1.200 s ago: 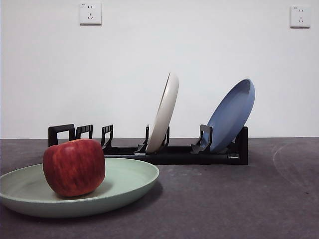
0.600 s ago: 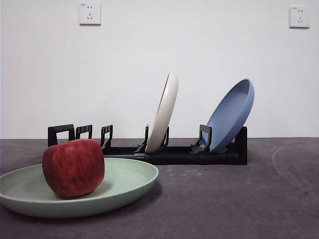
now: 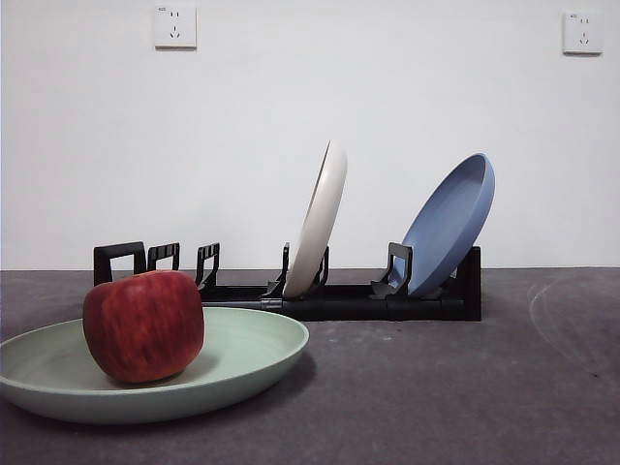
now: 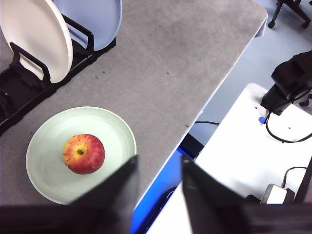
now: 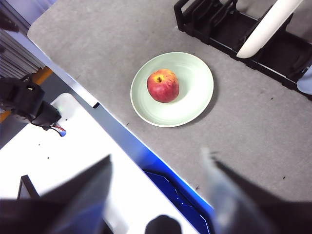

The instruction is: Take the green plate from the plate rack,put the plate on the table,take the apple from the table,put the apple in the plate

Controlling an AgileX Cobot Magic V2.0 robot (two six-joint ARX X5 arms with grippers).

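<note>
The green plate lies flat on the table at the front left, in front of the plate rack. The red apple rests inside it, left of its middle. The left wrist view looks down from high on the plate and apple; my left gripper is open and holds nothing. From well above, the right wrist view also shows the plate and apple, and my right gripper is open and holds nothing. Neither arm appears in the front view.
A cream-white plate and a blue plate lean upright in the rack's middle and right slots. The rack's left holders stand bare. The table's front edge runs close to the green plate.
</note>
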